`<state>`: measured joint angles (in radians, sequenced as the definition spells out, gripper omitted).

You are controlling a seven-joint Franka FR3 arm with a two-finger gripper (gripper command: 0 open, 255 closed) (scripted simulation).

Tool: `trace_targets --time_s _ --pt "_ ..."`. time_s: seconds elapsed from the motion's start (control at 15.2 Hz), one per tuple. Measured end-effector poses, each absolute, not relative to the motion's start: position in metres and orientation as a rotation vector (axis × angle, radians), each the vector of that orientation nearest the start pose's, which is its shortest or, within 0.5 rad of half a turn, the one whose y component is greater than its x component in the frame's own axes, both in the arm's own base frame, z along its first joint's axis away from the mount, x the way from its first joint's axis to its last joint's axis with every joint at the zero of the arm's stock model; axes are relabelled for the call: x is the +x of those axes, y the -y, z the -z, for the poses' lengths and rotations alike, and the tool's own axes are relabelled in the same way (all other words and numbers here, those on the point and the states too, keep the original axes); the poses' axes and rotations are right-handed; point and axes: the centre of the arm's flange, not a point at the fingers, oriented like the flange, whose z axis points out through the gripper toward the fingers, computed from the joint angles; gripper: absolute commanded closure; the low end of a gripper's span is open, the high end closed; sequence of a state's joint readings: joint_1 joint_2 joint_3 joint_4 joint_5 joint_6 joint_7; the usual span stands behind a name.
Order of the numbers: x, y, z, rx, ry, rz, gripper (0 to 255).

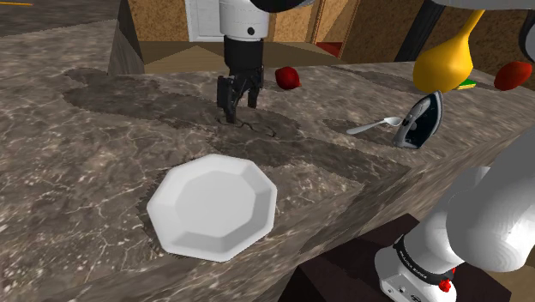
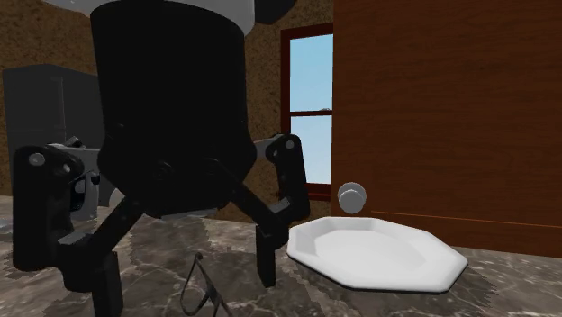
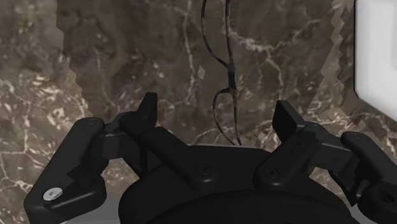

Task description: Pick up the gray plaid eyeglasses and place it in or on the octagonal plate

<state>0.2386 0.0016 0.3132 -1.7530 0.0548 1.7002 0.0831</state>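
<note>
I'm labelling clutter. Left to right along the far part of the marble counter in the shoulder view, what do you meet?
Black two-finger gripper → small red rounded object → pale grey spoon → dark blue and white iron → second red object by the right edge.

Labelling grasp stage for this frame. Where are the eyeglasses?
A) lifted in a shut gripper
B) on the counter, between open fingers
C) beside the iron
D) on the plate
B: in the wrist view the thin dark eyeglasses lie on the marble counter between the fingers of the gripper, which stand apart without clasping them. The white octagonal plate sits off to one side.
</note>
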Motion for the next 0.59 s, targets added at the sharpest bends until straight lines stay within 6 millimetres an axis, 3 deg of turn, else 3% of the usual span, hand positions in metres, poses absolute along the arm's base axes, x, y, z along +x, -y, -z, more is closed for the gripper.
trace_targets --time_s 0.33,0.59 --pt "0.471 -0.298 -0.522 -3.022 0.711 -0.107 0" --pt "0.47 -0.298 -0.519 -3.022 0.711 -0.107 0"
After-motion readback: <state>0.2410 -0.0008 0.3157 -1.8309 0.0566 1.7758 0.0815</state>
